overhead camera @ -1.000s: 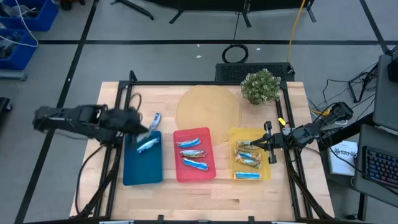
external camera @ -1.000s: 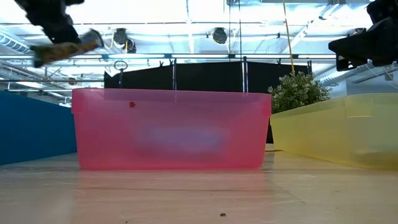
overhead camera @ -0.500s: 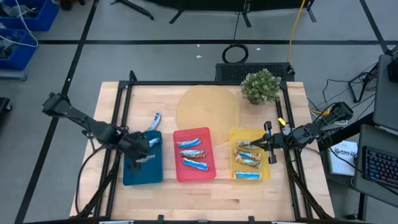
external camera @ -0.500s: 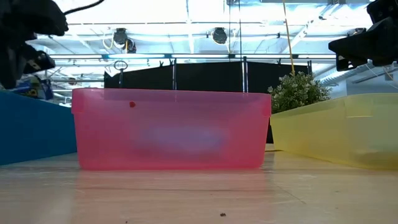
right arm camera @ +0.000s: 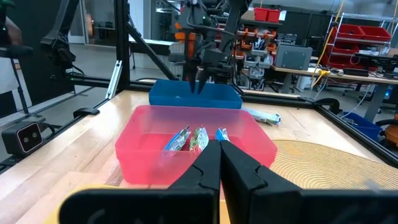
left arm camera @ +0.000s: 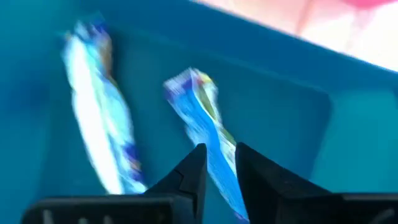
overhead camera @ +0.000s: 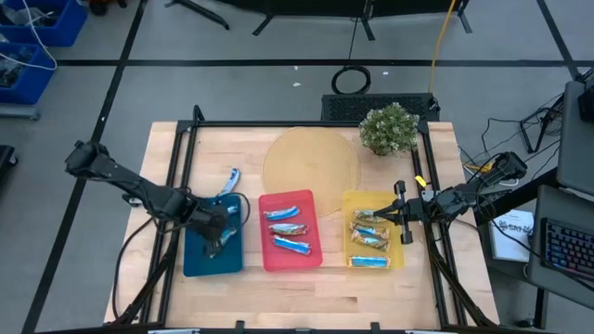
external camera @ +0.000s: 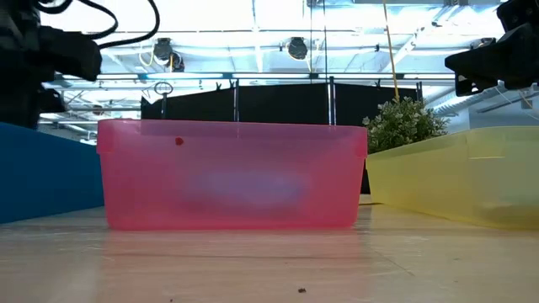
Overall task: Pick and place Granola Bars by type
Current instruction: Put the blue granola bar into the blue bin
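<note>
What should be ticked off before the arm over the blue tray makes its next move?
1. Left pincer inside the blue tray: ok.
2. Matching type: ok, the held bar looks like the second bar beside it.
3. Held bar resting on the tray floor: cannot tell.
4. Held bar released: not ok, the pincer is only starting to open.
5. Right pincer out of the way: ok, shut, at the yellow tray.
6. All bars sorted: not ok, a loose bar lies on the table.

The left hand [overhead camera: 219,232] swung down into the blue tray [overhead camera: 197,258], carrying a silver-blue bar [left arm camera: 208,140] low beside another bar [left arm camera: 99,134].
</note>
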